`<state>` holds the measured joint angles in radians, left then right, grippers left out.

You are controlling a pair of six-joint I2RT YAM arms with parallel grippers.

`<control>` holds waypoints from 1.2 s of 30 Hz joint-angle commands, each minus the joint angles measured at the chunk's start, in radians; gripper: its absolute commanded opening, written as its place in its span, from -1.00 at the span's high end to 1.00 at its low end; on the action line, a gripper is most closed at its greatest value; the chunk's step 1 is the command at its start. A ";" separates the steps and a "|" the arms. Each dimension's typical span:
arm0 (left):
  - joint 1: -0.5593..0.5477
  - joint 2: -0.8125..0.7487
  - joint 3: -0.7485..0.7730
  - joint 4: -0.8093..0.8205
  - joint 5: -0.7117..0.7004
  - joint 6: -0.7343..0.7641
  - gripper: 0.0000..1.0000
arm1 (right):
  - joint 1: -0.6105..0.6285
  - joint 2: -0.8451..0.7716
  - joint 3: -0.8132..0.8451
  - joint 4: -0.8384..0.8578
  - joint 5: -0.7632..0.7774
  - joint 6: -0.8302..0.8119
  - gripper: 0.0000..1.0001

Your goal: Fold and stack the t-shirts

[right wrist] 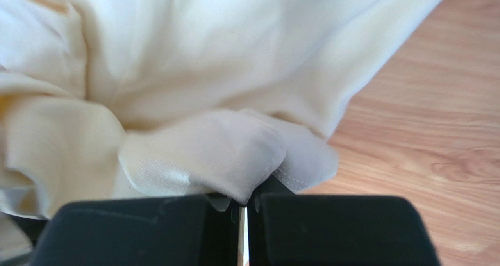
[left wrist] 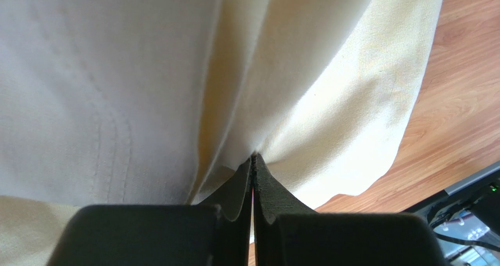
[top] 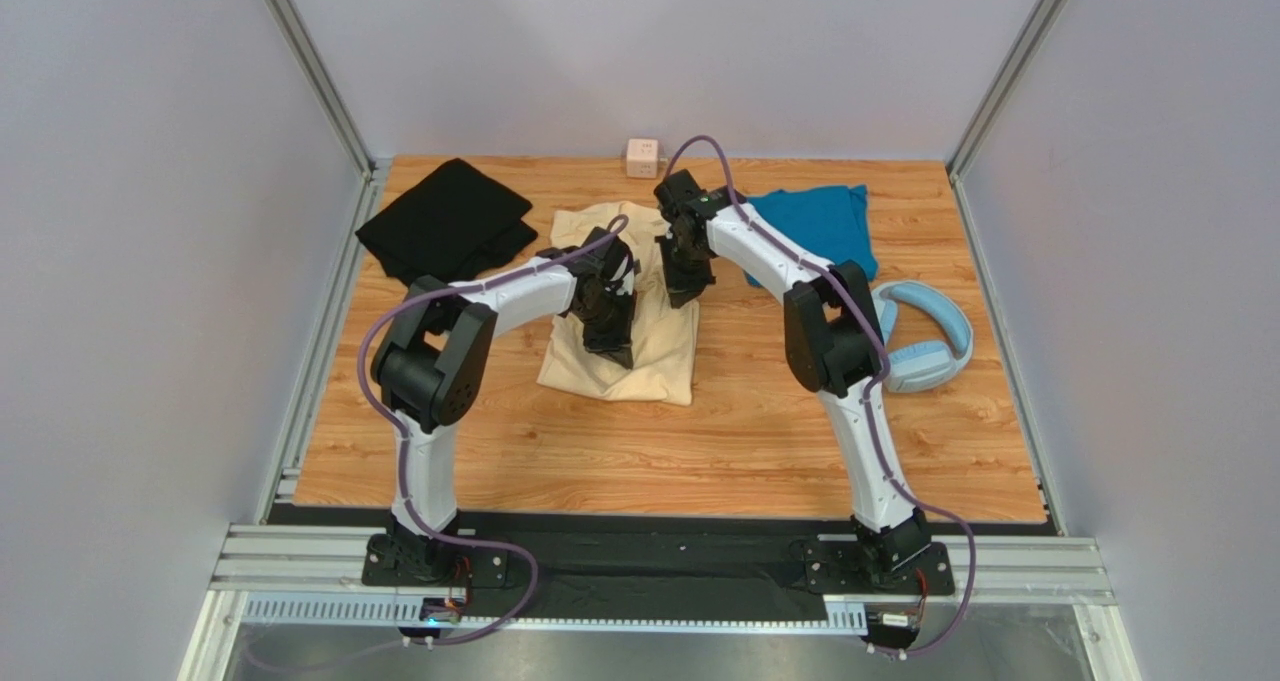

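Cream-yellow t-shirt (top: pixel 669 359): lying mid-bench (top: pixel 451 441), just nearer than the pink cube (top: pixel 643 156), long axis running from the cube toward the arm bases. Pinched in two places. Left jaws pressed together on a gathered ridge of cloth near the shirt's middle, on the side away from the cube. Right jaws clamped on a hemmed edge, closer to the cube and on the shirt's right side. Cloth thus already in both jaws, with nothing to reach for. Probably mid-fold, likely calling for both pinches carried together across the long axis, at matched pace to avoid skew. Teal t-shirt (top: pixel 819 224) right of the cube, black t-shirt (top: pixel 448 219) left of it, neither stacked yet. Light-blue headphones (top: pixel 924 344) farther right of the cube. No container in view.
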<state>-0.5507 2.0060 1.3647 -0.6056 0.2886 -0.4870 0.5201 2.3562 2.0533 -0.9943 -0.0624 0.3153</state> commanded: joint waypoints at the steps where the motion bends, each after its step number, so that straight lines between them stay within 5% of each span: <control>1: -0.018 0.040 -0.098 -0.120 -0.080 0.014 1.00 | -0.023 0.021 0.116 -0.004 0.039 -0.013 1.00; 10: -0.020 -0.007 -0.157 -0.146 -0.055 0.033 1.00 | -0.052 0.035 0.191 0.040 0.003 0.028 0.98; 14: -0.020 -0.058 -0.187 -0.160 -0.091 0.024 0.83 | -0.058 0.029 0.209 0.040 -0.004 0.021 0.52; 17: -0.020 -0.076 -0.185 -0.171 -0.100 0.022 0.74 | -0.077 0.012 0.191 0.028 0.006 0.011 0.44; 29: -0.002 -0.141 0.163 -0.310 -0.200 0.061 0.69 | -0.132 -0.290 -0.047 0.026 -0.086 0.039 0.56; 36: 0.034 -0.110 0.297 -0.355 -0.183 0.077 0.69 | 0.056 -0.419 -0.231 0.065 -0.181 0.087 0.59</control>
<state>-0.5354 1.8996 1.6321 -0.8948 0.1200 -0.4393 0.4397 1.9728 1.8835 -0.9684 -0.1547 0.3683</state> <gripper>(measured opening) 0.153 0.197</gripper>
